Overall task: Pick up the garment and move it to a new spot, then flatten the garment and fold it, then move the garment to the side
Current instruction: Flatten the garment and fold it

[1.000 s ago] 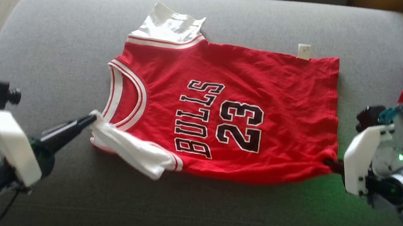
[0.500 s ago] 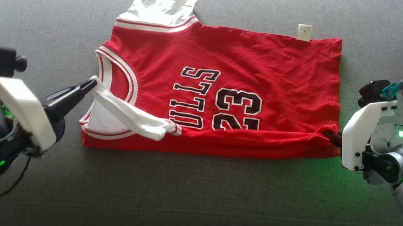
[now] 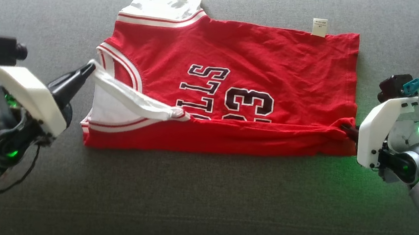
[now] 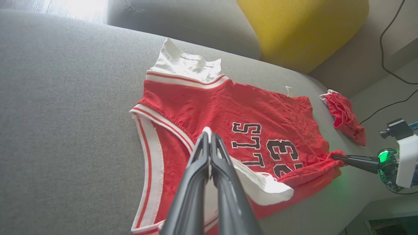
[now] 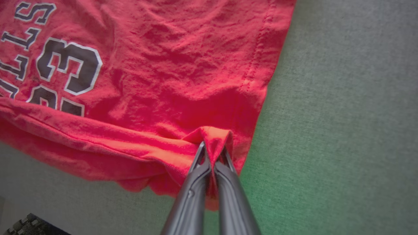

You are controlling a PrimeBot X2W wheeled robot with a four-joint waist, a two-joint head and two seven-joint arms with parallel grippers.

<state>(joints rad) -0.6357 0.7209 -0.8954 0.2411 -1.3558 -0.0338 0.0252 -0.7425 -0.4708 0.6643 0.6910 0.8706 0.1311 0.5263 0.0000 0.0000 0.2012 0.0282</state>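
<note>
Both left claw (image 3: 90,66) and right claw (image 3: 348,129) clench the red jersey (image 3: 249,58) reading "LLS 23".

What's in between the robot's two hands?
The red jersey. In the head view, the left hand pinches its white sleeve and the right hand pinches its hem corner.

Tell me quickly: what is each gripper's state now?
Left gripper: closed, holding the jersey by its white sleeve.
Right gripper: closed, holding the jersey's hem corner.
</note>
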